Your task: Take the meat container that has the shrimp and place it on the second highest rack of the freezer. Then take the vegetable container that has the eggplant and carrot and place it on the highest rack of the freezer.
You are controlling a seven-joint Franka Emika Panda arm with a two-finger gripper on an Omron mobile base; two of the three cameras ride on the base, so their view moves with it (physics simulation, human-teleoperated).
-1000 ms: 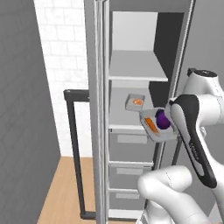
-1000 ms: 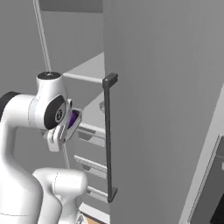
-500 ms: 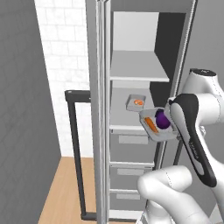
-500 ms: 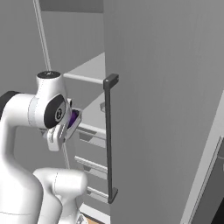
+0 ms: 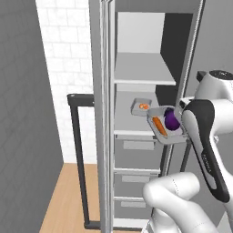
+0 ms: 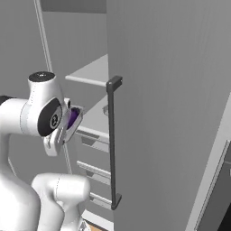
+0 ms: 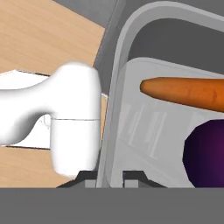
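Observation:
My gripper (image 7: 109, 176) is shut on the rim of the vegetable container (image 7: 119, 83), a light-grey tray holding the orange carrot (image 7: 188, 94) and the dark-purple eggplant (image 7: 205, 153). In the left base view this vegetable container (image 5: 164, 136) hangs tilted in front of the open freezer (image 5: 143, 73), just above its lower shelf, with the carrot (image 5: 159, 126) and eggplant (image 5: 171, 120) inside. Behind it, the meat container (image 5: 138, 109) with the shrimp (image 5: 144, 107) sits on that lower shelf. The upper shelf above is bare. The right base view shows the vegetable container (image 6: 76, 118) edge-on beside my wrist.
The freezer door (image 6: 171, 113) stands open on the right, with a long black bar handle (image 6: 112, 144). A second black bar handle (image 5: 77, 154) stands left of the compartment. Drawers (image 5: 136, 157) fill the space below the shelves. My own elbow (image 5: 182, 195) bulks low in front.

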